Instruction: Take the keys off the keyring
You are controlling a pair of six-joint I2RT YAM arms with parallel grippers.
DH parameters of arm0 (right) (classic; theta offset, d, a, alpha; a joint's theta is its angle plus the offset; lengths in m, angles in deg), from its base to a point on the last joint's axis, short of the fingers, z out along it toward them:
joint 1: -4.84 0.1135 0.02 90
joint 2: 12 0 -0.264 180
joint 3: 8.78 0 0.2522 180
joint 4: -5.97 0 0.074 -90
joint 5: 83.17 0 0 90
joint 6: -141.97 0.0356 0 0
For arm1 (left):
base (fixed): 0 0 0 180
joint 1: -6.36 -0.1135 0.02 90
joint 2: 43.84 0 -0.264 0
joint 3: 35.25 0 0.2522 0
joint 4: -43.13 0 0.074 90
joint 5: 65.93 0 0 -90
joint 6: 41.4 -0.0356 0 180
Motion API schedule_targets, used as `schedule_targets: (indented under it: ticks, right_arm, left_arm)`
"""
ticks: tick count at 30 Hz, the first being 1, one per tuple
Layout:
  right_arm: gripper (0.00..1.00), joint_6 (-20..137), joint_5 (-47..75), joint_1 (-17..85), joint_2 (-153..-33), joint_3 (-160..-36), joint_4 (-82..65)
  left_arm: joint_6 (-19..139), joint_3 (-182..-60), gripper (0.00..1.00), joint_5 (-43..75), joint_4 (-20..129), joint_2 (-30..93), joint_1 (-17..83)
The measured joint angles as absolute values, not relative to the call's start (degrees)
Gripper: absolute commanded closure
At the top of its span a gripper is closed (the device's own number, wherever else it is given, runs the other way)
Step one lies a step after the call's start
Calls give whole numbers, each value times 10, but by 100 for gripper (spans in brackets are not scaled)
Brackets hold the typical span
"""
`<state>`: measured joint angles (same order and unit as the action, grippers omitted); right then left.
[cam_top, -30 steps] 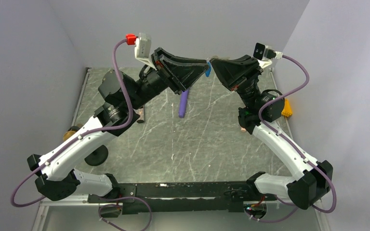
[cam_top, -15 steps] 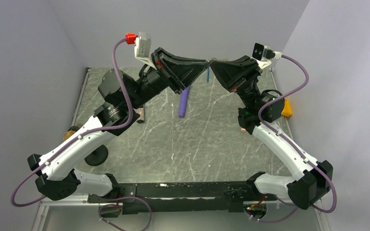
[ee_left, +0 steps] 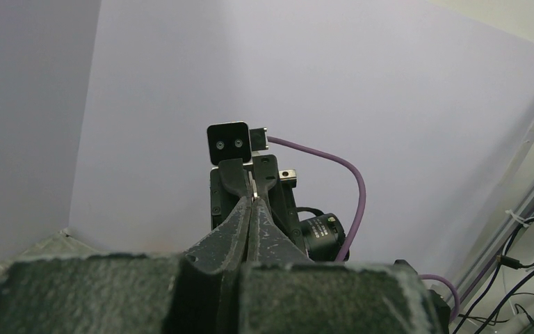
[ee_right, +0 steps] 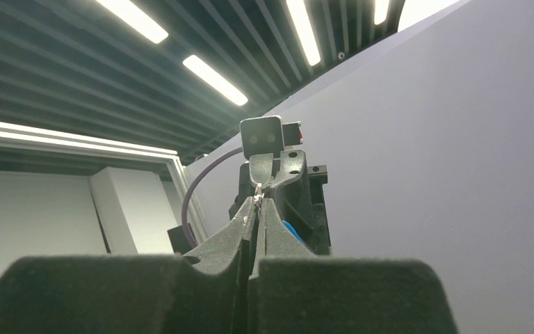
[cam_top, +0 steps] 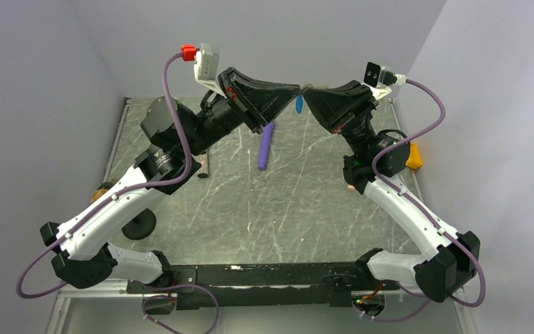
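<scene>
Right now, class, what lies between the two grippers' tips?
Only a thin metal piece, seen in both wrist views; the left gripper and right gripper pinch it tip to tip, the blue tag hanging below.

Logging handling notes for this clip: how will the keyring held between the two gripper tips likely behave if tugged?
The keyring probably swings freely: its blue tag dangles unsupported below the left gripper and right gripper, both shut on its metal. Likely very light, being tiny beside the purple wand.
</scene>
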<state>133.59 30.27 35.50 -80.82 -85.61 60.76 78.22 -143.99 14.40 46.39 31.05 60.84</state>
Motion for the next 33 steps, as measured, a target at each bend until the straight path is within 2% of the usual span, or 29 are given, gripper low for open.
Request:
schedule_targets:
  ticks: [7, 33]
  right_arm:
    - [100, 1335, 304, 360, -811, -856, 610]
    - [100, 1264, 372, 386, -753, -844, 512]
  left_arm:
    - [781, -1455, 100, 142, 493, 310, 608]
    - [720, -1630, 100, 52, 790, 337, 604]
